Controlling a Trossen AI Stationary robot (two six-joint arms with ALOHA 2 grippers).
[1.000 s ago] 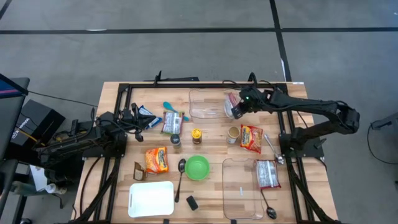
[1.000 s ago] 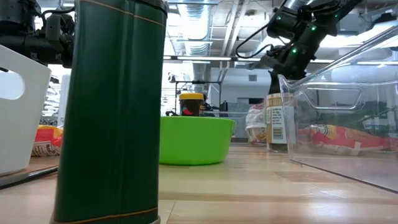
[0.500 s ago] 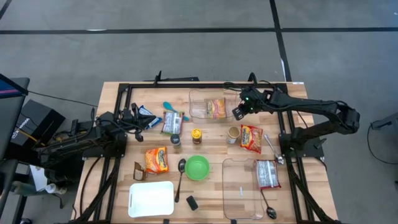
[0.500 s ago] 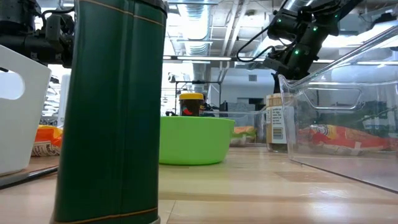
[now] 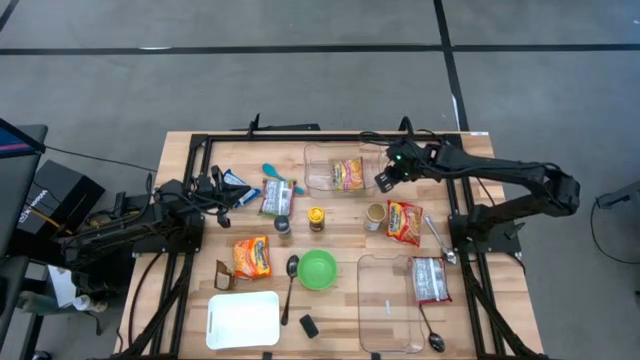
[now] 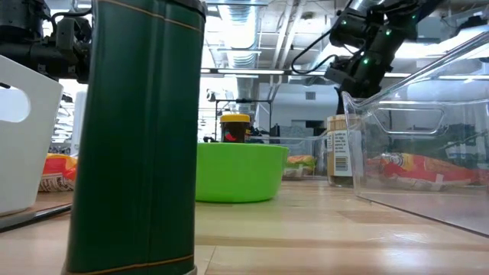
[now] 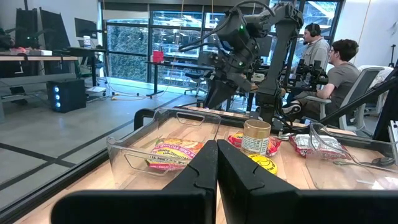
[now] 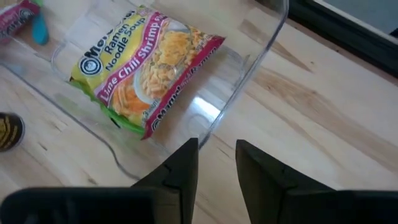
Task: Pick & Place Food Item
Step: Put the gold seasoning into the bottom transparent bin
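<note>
A yellow and pink ramen noodle packet (image 5: 347,173) (image 8: 146,71) lies flat on the floor of the clear plastic container (image 5: 312,170) at the table's far middle. My right gripper (image 5: 381,181) (image 8: 216,149) hangs open above the container's right rim (image 8: 267,46), slanting down, with nothing between its fingers. My left gripper (image 5: 215,195) (image 7: 216,146) is shut and level at the table's left side, holding nothing. In the left wrist view, the packet (image 7: 172,154) shows inside the container.
Near the container stand a small jar (image 5: 316,218) and a cup (image 5: 375,215). A second packet (image 5: 404,221) lies right of them, another (image 5: 252,257) at left. A green bowl (image 5: 317,268), a white tray (image 5: 243,320) and a second clear container (image 5: 385,300) sit nearer.
The ramen packet, which was bunched right under my right gripper a second ago, has dropped into the clear container and now lies flat, a little to the gripper's left. My right gripper has stayed over the container's right rim.
</note>
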